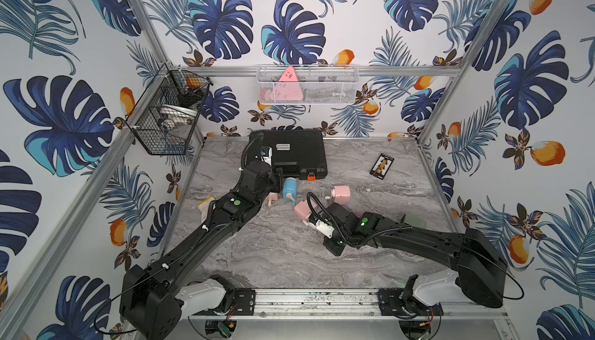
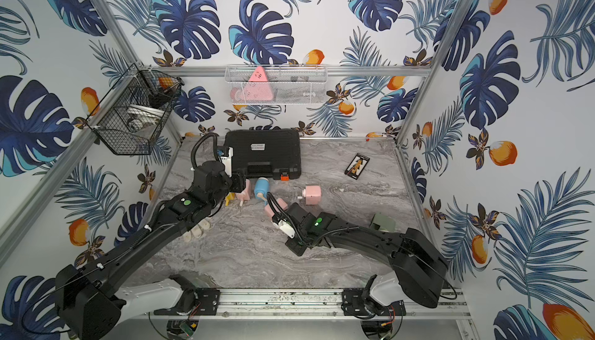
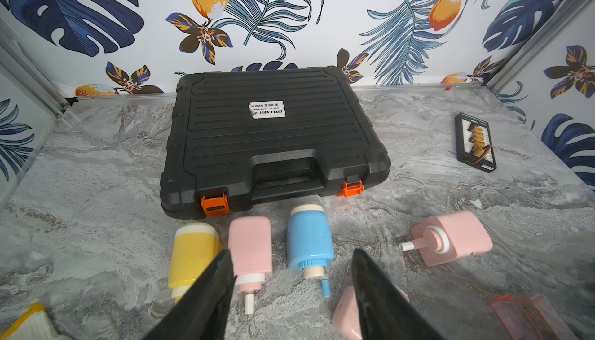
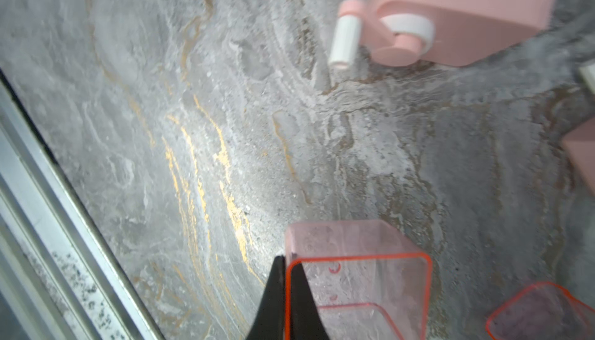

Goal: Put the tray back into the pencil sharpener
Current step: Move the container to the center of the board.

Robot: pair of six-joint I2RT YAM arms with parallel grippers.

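Note:
My right gripper [image 4: 287, 259] is shut on one wall of a clear pink tray [image 4: 357, 277], held just over the marble table. A second clear tray [image 4: 541, 312] lies beside it. A pink pencil sharpener [image 4: 450, 10] with a white crank handle lies ahead of the tray. My left gripper [image 3: 290, 253] is open above a row of lying sharpeners: yellow [image 3: 191, 254], pink [image 3: 251, 248] and blue [image 3: 309, 242]. Another pink sharpener [image 3: 344, 312] lies partly under one finger. In a top view that pink sharpener [image 1: 304, 209] sits against the right wrist, which hides the held tray.
A shut black tool case [image 1: 289, 153] lies at the back behind the sharpeners. A black card of gold parts [image 1: 381, 166] lies back right, a green object [image 1: 415, 221] behind the right arm, a yellow-white cloth [image 1: 206, 206] under the left arm. Wire baskets [image 1: 307, 86] hang on the walls.

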